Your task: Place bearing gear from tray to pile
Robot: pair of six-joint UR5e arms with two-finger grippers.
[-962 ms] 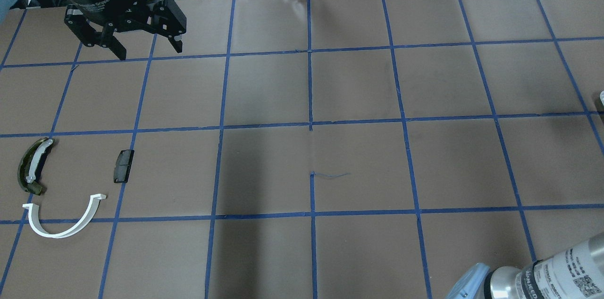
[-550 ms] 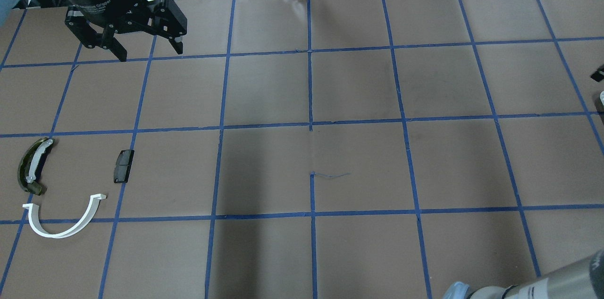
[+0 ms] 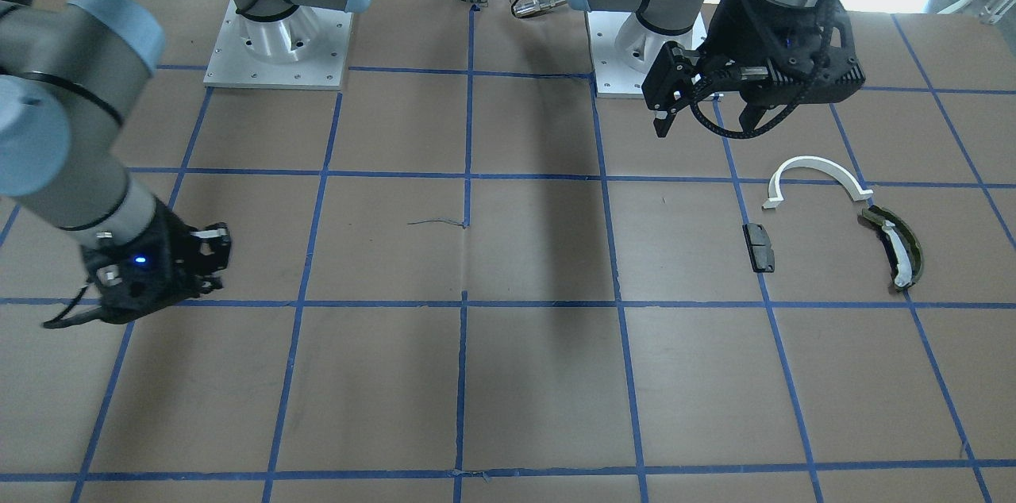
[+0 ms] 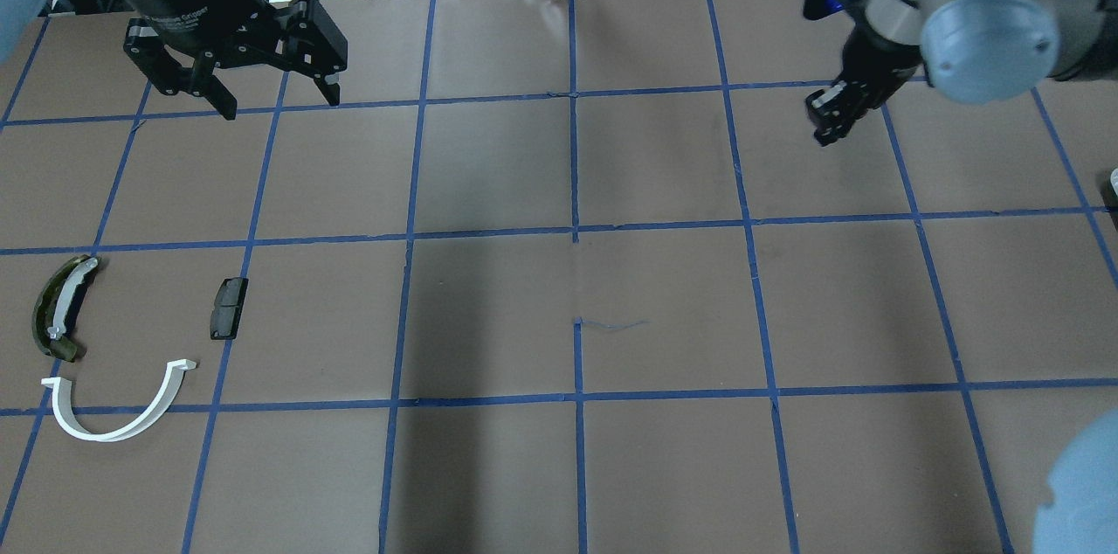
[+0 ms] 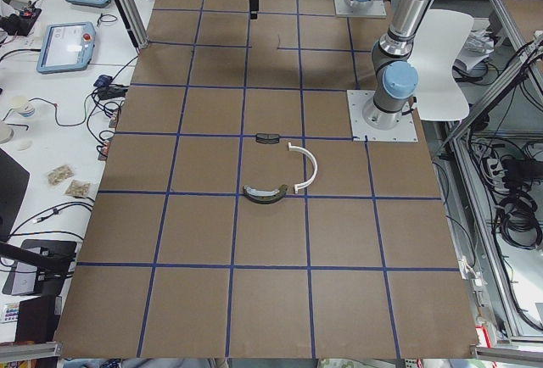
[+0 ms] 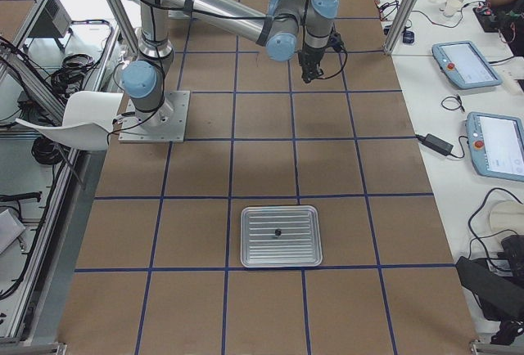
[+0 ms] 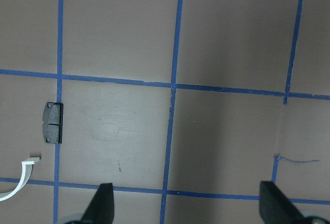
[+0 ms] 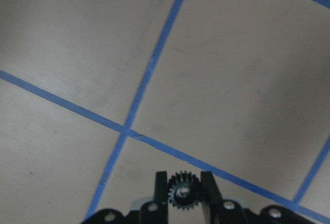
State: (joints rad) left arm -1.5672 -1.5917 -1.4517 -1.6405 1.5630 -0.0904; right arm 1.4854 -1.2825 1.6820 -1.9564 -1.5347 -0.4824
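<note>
Carry the small dark toothed gear [image 8: 182, 193], clamped in the right gripper [image 4: 824, 126] over the brown gridded table [image 4: 664, 301] at its far right, across to the pile [image 3: 760, 247] on the left: white half-ring arc [image 4: 118, 416], olive-green curved piece with white strip [image 4: 54, 309], small dark flat block [image 4: 229, 308]. Lower close to the surface before letting go, to stop rolling, and steer past the left gripper [image 4: 279, 104], spread wide and empty.

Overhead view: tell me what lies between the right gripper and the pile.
Nothing but bare table with blue tape lines between the right gripper, which holds the gear, and the pile, as the overhead view shows.
</note>
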